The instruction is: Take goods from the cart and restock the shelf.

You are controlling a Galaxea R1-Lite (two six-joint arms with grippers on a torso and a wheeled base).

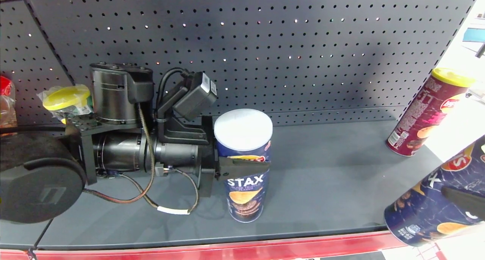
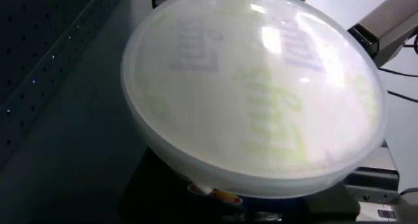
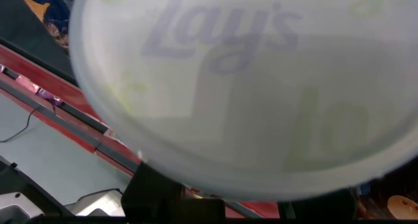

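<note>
- We found the left gripper (image 1: 244, 166) with its fingers clamped on a blue can (image 1: 246, 193). The can stood upright on the shelf (image 1: 326, 176), near mid-deck.
- We noted the right gripper (image 1: 464, 201) pinching a second blue can (image 1: 424, 214), which was tilted at the shelf's front right edge.
- We recorded a maroon can (image 1: 422, 116) with a yellow lid, standing upright at the shelf's right end, well apart from both.
</note>
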